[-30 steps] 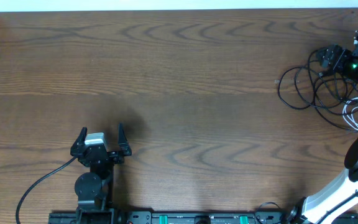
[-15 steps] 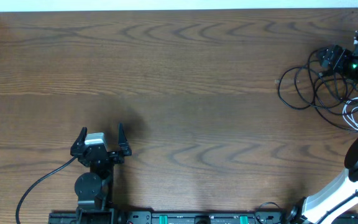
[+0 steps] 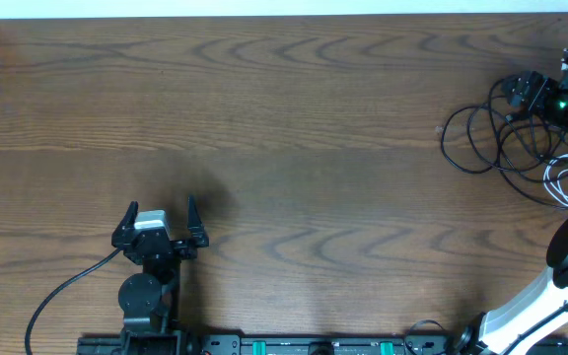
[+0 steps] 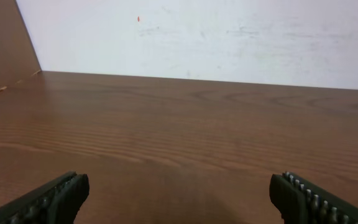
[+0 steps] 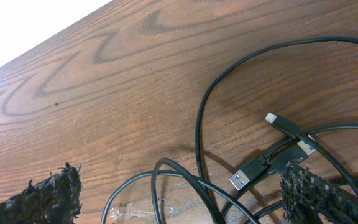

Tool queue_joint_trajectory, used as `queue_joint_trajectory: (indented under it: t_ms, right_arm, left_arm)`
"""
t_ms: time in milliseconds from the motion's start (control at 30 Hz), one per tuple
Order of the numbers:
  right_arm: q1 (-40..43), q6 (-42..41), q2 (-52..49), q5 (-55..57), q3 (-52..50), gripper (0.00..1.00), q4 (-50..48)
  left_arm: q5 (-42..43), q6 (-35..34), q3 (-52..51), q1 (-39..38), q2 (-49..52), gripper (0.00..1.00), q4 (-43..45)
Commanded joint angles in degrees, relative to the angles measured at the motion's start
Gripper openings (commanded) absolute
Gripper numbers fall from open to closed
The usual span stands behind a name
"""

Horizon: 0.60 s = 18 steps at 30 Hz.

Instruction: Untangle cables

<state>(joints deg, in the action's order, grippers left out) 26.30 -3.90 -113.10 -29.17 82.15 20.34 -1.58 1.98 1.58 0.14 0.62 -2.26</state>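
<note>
The black cable (image 3: 481, 138) lies in tangled loops at the table's far right, and the thin white cable (image 3: 563, 183) is coiled just below it by the right arm. My right gripper (image 3: 523, 96) hovers open over the upper part of the tangle. In the right wrist view its open jaws (image 5: 182, 196) straddle black cable loops (image 5: 199, 124), with blue-tongued USB plugs (image 5: 242, 179) and a small silver plug (image 5: 275, 119) close to the right finger (image 5: 316, 196). My left gripper (image 3: 161, 219) rests open at the front left, far from the cables, with nothing between its fingers (image 4: 48, 199).
The wooden table (image 3: 294, 128) stretches between the two arms. A thick black wire (image 3: 62, 291) runs from the left gripper toward the front edge. A white wall (image 4: 197, 37) stands behind the table's far edge.
</note>
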Motion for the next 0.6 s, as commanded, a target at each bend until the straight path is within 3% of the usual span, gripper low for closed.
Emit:
queue_joint_trajectory:
  t_ms: [0, 567]
  right_arm:
    - [-0.3, -0.3, -0.4, -0.9, 1.0, 0.99, 0.0]
    - [-0.6, -0.3, 2.1, -0.8, 0.9, 0.99, 1.5]
  left_arm:
    - [0.3, 1.0, -1.4, -0.1, -0.4, 0.98, -1.9]
    - [0.3, 1.0, -1.4, -0.1, -0.4, 0.98, -1.9]
